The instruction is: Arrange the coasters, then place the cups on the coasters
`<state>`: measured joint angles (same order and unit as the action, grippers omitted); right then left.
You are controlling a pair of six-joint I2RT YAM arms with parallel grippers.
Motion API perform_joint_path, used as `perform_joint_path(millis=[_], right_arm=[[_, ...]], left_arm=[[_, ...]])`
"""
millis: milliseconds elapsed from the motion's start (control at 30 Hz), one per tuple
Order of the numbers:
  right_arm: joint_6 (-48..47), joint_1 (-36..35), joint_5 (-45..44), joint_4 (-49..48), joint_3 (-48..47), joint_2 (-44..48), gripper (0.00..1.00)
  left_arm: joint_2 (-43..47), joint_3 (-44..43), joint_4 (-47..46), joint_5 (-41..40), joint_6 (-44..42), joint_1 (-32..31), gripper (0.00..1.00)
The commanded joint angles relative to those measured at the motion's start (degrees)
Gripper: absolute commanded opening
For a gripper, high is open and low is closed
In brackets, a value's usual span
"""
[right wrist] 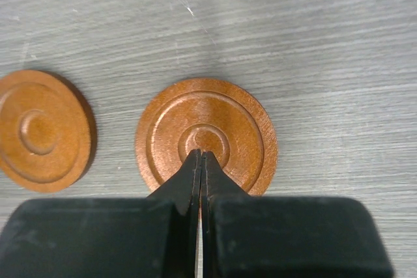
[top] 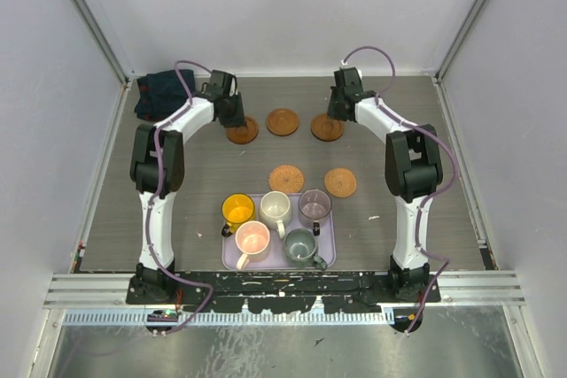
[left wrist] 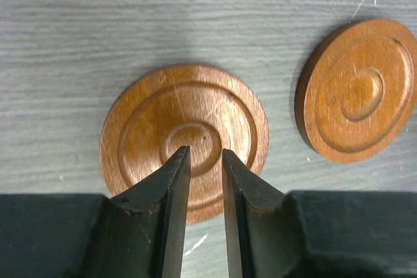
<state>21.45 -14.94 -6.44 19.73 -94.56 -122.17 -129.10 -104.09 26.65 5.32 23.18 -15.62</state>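
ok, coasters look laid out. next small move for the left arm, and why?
Probably lift the left gripper straight up off the left wooden coaster. Its jaws stand slightly apart with nothing between them, the coaster lies flat, and all five cups wait on the lilac tray, so cups likely come next.

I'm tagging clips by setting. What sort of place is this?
Probably a lab test cell rather than a home: a left arm and a right arm bolted to an aluminium rail, with plain white panel walls boxing in a grey wood-grain table.
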Motion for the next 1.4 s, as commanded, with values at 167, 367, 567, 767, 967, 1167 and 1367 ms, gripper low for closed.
perform_joint_path(millis=[167, 367, 567, 767, 967, 1167, 1367], right_arm=[[-5.4, -5.0, 1.3, 1.7, -10.6, 3.3, 0.01], [-7.8, -9.5, 1.6, 2.5, -16.8, -2.4, 0.01], [-9.5, -12.0, 3.3, 1.5, -22.2, -8.4, 0.01], [-9.5, -12.5, 3.5, 1.8, -27.3, -13.5, 0.01], [-9.3, -12.8, 4.2, 1.9, -26.2, -14.6, 0.01], [-9.2, -14.2, 4.3, -0.6, -18.8, -12.5, 0.01], [-9.8, -15.5, 4.6, -0.8, -17.8, -12.9, 0.01]], left_arm=[[12.0, 7.4, -6.2, 0.4, 0.9, 0.4, 0.33], [9.5, 7.5, -5.1, 1.7, 1.6, 0.6, 0.32], [10.9, 11.4, -7.3, 1.8, 1.9, 0.7, 0.33], [14.0, 17.6, -10.5, 2.4, 3.4, 0.8, 0.33], [18.0, 21.7, -12.5, 3.3, 4.2, 0.8, 0.33], [21.5, 24.4, -13.6, 4.6, 4.5, 0.8, 0.34], [24.0, 26.8, -14.2, 3.9, 4.7, 0.8, 0.34]])
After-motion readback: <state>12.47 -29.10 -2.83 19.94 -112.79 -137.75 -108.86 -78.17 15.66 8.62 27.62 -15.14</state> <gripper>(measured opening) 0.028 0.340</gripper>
